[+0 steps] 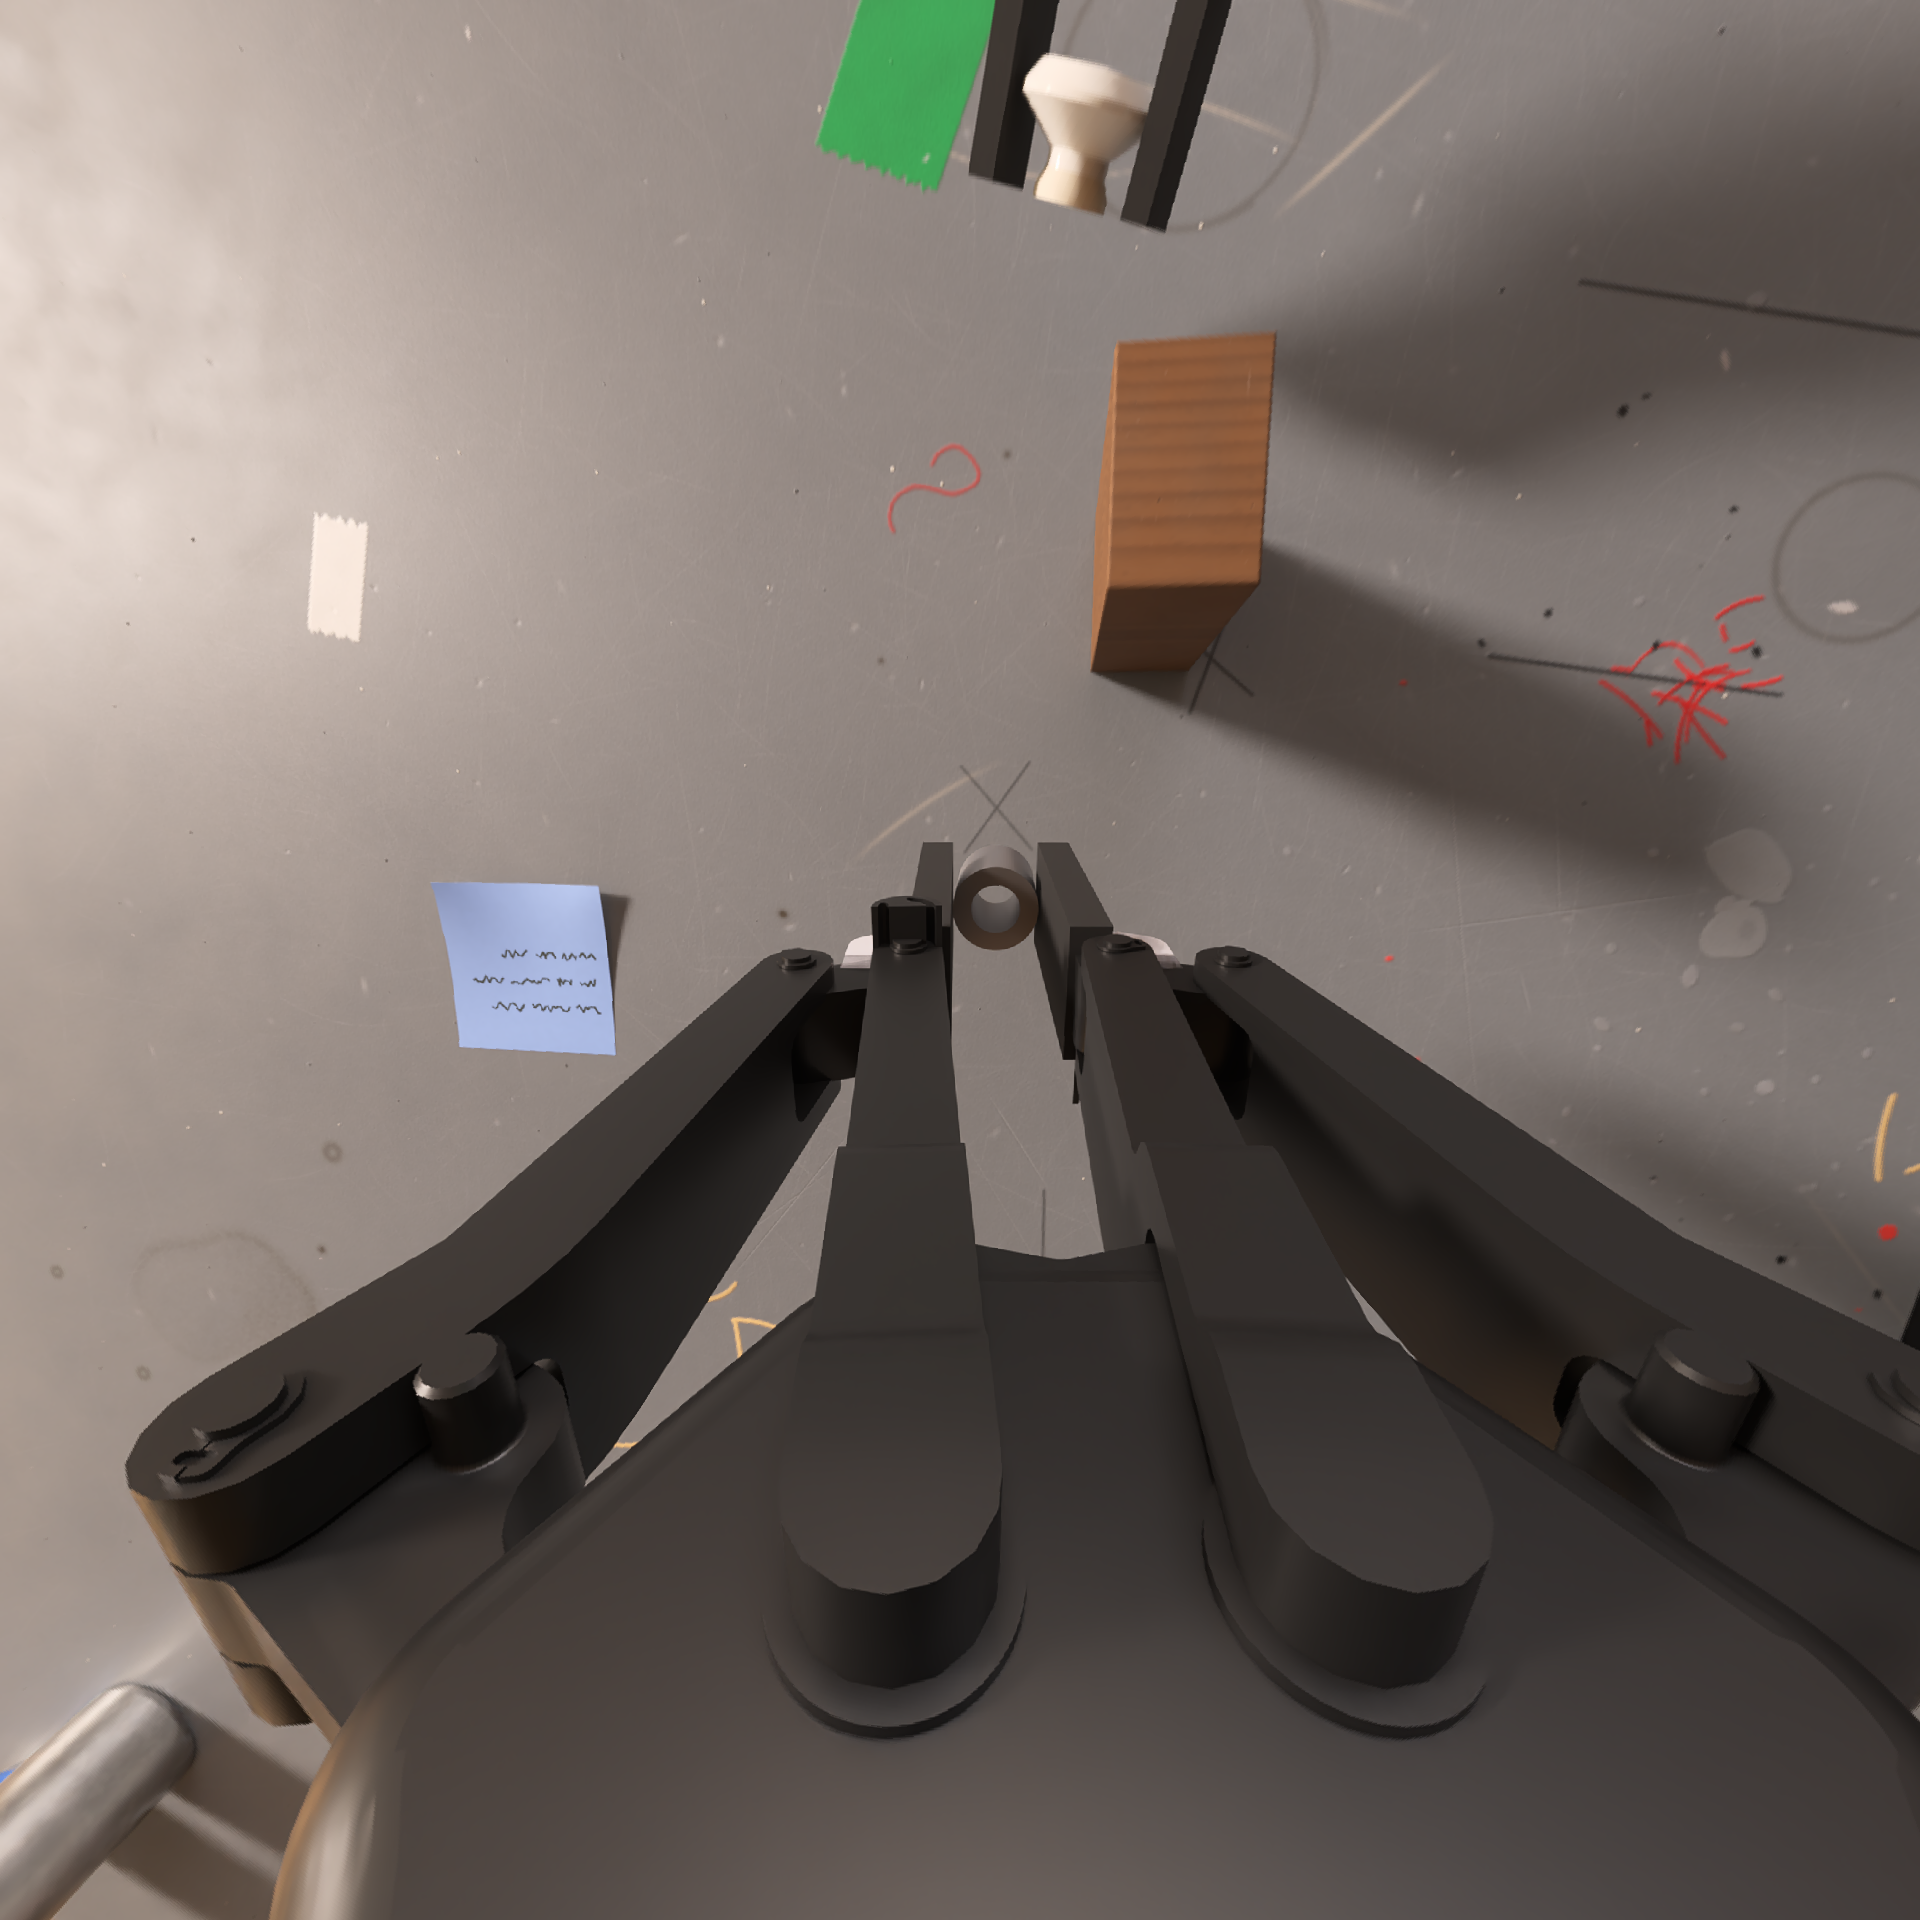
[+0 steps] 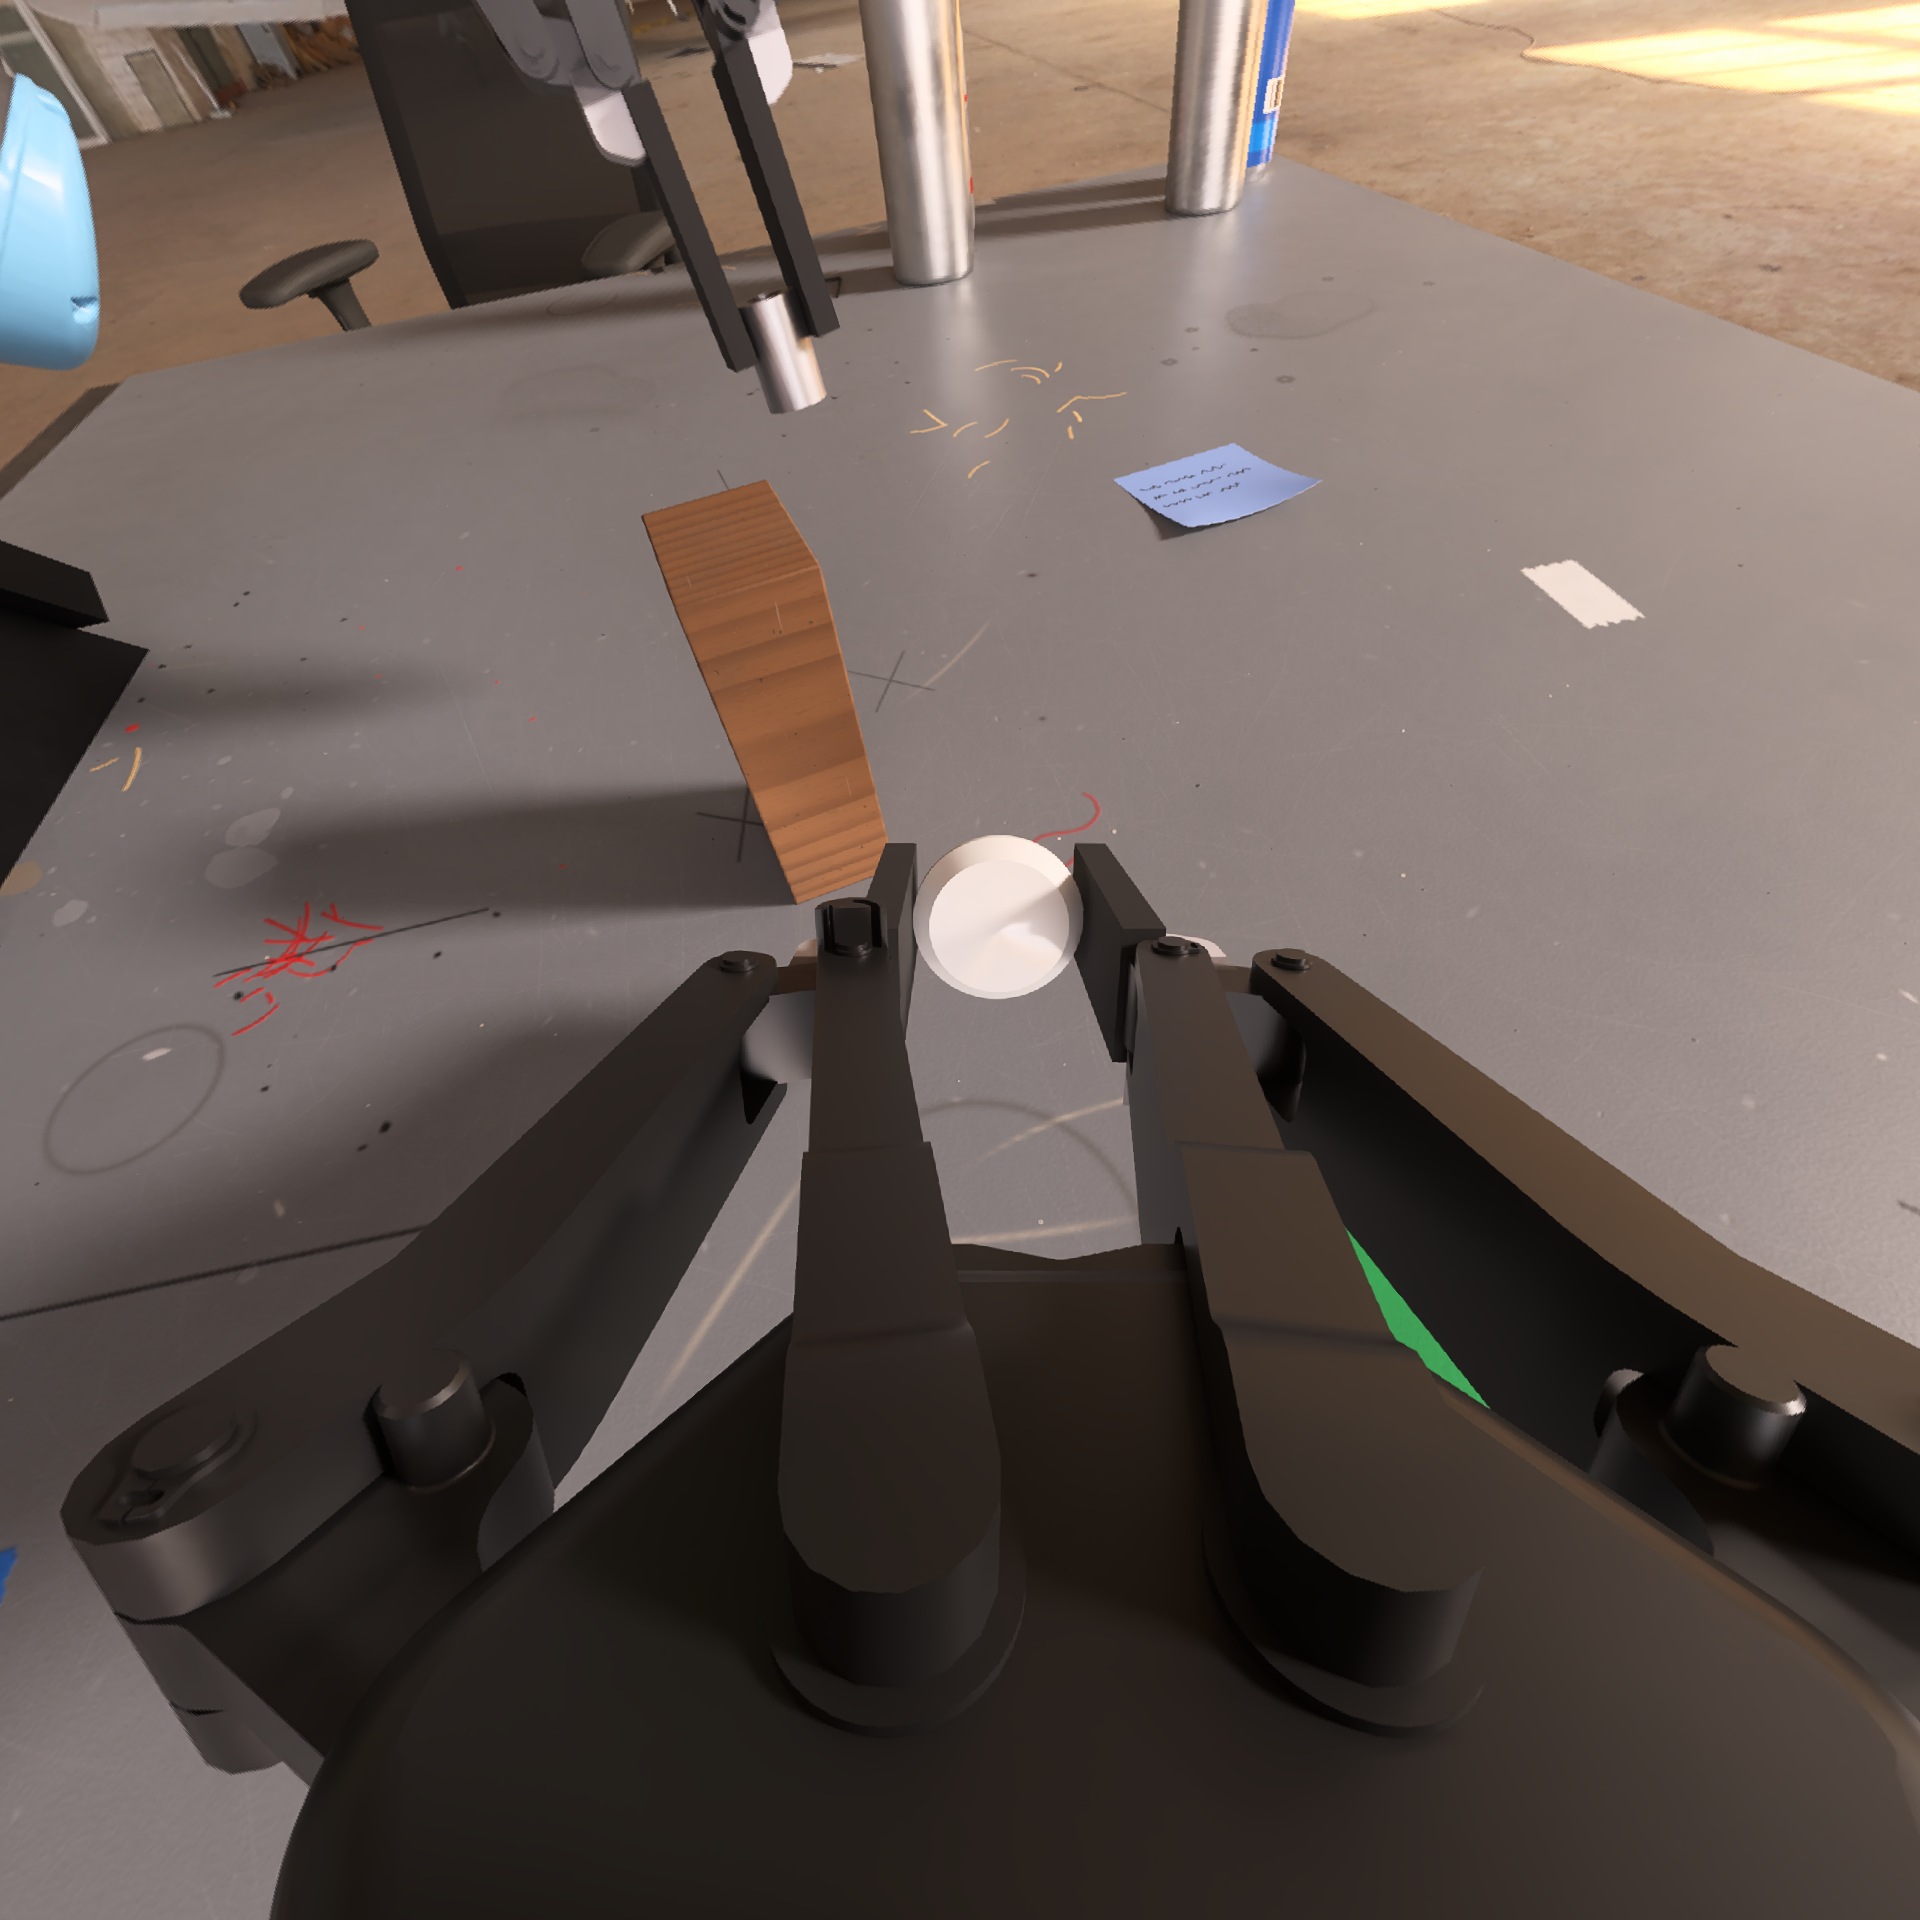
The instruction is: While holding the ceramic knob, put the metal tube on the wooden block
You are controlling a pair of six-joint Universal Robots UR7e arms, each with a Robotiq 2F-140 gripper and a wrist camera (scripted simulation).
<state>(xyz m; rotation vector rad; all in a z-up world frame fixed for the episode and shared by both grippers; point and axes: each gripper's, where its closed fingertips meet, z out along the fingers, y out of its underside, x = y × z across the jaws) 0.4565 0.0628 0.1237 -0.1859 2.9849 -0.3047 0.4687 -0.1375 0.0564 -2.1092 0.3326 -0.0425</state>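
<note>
My left gripper (image 1: 995, 883) is shut on the metal tube (image 1: 995, 906), seen end-on, and holds it above the grey table. The same gripper (image 2: 784, 348) and the tube (image 2: 784, 358) show far off in the right wrist view, hanging above the table beyond the block. The wooden block (image 1: 1184, 499) lies ahead and a little right of the tube; it also shows in the right wrist view (image 2: 769, 675). My right gripper (image 2: 995, 883) is shut on the white ceramic knob (image 2: 995, 920) above the table. In the left wrist view the knob (image 1: 1086, 125) sits between the right gripper's fingers (image 1: 1003, 94) at the top.
A blue sticky note (image 1: 525, 966) (image 2: 1210, 483), a white tape strip (image 1: 338, 575) (image 2: 1579, 592) and a green patch (image 1: 904, 88) lie on the table (image 1: 520, 416). Two metal posts (image 2: 920, 135) stand at the far edge. An office chair (image 2: 436, 156) is beyond. A black object (image 2: 52, 665) sits at the left.
</note>
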